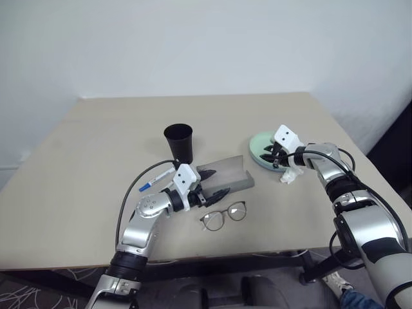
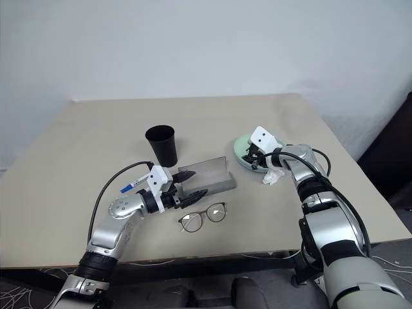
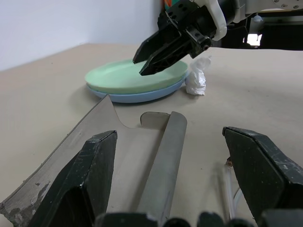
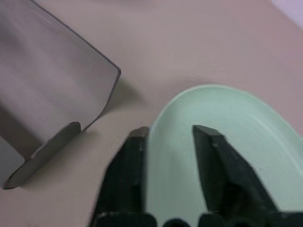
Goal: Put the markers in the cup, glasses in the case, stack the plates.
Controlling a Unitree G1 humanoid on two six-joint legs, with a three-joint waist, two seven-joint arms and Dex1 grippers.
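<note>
The mint green plate (image 3: 128,75) lies on top of the light blue plate (image 3: 137,97) at the table's right. My right gripper (image 4: 170,130) hangs open at the green plate's near rim, one finger over the plate and one outside it. The grey case (image 1: 228,177) stands open mid-table, its smoky lid raised. My left gripper (image 1: 215,183) is open and empty, pointing level at the case from its left. The glasses (image 1: 223,215) lie folded in front of the case. A marker (image 1: 158,178) with a blue cap lies left of the case. The black cup (image 1: 178,141) stands upright behind it.
A small white paper wad (image 1: 290,176) lies just in front of the plates, beside my right wrist. The tan table (image 1: 84,161) has bare room on its left and far sides. Its near edge runs just below the glasses.
</note>
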